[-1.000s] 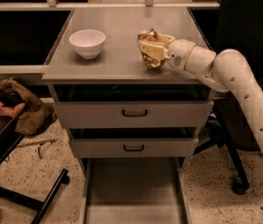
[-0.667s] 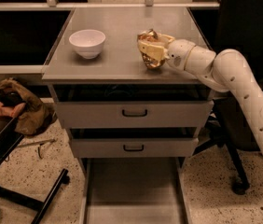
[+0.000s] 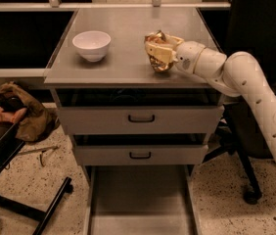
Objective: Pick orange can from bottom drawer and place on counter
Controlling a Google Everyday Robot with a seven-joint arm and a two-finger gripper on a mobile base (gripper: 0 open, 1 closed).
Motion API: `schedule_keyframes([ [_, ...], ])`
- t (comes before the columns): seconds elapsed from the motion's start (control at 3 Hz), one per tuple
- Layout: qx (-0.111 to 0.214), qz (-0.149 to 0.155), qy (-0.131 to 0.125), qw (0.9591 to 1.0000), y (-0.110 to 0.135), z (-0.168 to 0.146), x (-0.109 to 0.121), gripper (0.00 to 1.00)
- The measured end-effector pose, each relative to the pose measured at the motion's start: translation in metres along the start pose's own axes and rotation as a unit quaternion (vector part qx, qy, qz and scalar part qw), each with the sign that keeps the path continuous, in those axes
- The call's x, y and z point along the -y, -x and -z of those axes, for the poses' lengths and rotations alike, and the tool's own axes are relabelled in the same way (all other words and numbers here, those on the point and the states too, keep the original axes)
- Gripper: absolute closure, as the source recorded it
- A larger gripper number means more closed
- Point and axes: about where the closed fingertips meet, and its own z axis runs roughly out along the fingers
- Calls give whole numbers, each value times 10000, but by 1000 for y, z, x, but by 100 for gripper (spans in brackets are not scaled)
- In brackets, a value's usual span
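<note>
Orange can [image 3: 160, 66] rests on the counter [image 3: 126, 33], being released by the hand [image 3: 156, 51].

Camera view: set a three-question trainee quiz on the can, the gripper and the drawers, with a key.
1. True or false: the orange can lies in the bottom drawer.
2. What stands on the counter, to the picture's left of the can? A) a mug B) the white bowl C) a plate
3. Fill in: the gripper is opening around the ____.
Key: 1 false: the can is at the counter's right part, in the gripper, while the bottom drawer is pulled out below. 2 B. 3 orange can.
</note>
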Motion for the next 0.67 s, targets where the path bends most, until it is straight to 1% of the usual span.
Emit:
schedule_keyframes([
  [0.33, 0, 0, 0, 10000, 0, 0, 0, 12],
  [0.67, 0, 0, 1, 10000, 0, 0, 0, 0],
])
